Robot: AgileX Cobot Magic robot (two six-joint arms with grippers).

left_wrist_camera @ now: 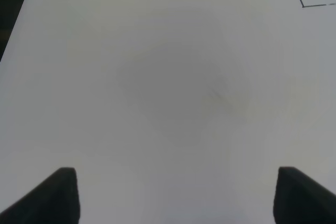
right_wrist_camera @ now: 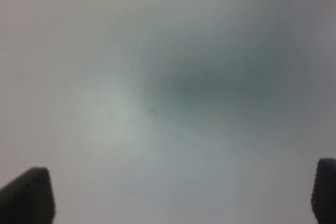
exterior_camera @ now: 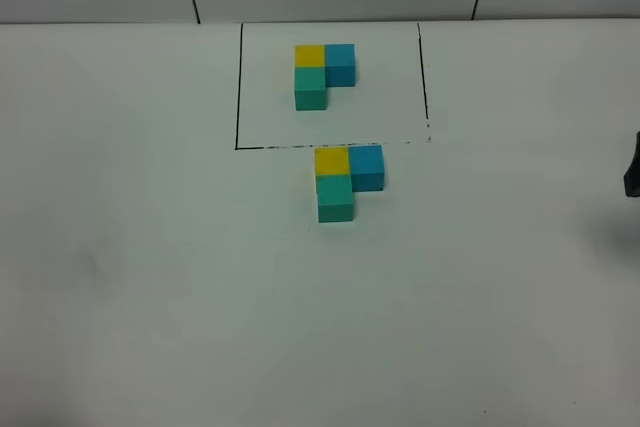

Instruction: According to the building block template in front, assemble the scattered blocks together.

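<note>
Exterior high shows you the scattered blocks already joined, touching the template frame's near line, well apart from both empty, wide-open pincers; they look light, rigid, matte, so grip opposite flat faces.

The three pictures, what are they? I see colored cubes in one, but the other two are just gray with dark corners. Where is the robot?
The top picture looks down on a white table from high up. Inside the black-lined box sits the model: yellow, blue and green cubes in an L. Just below it, the loose cubes make the same L. The gray pictures come from cameras on the robot's two wrists. The dark corners are its fingers: the left gripper and right gripper, both open, holding nothing. The dark bit at the table's right edge is probably an arm.
</note>
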